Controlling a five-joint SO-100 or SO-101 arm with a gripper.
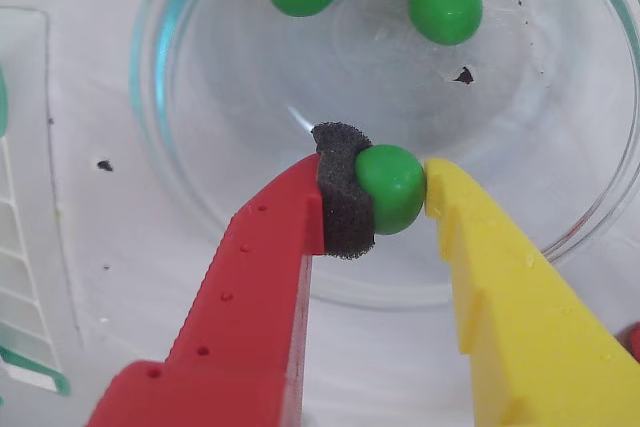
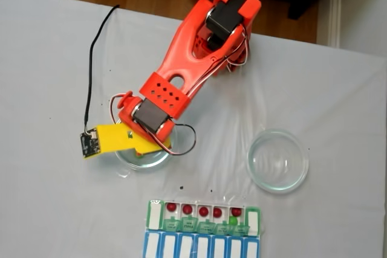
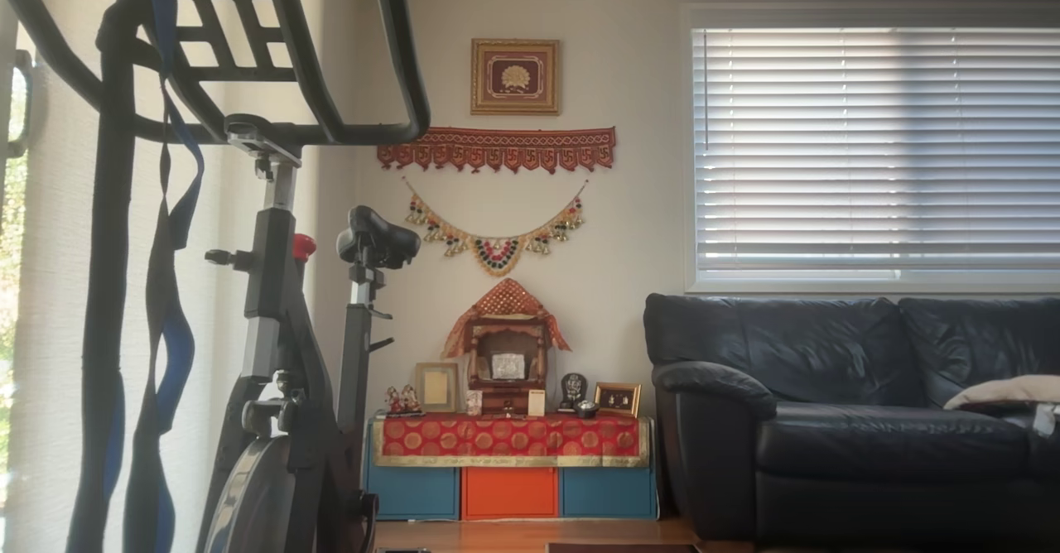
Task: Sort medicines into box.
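green ball [image 1: 392, 187] pinched, box [image 2: 203, 231] holding reds

Readable text: none in any view.
Pill box [image 2: 202, 234] labels: white strips on the green and blue rows in the fixed view; dark marks on the green lids, too small to read.
Board on the gripper's yellow finger [image 2: 91, 143]: small dark circuit board, no legible marking.
Framed piece on wall [image 3: 514, 76]: gold emblem on dark red, no lettering made out.
Small frames on the shelf [image 3: 617, 398]: too small to read.
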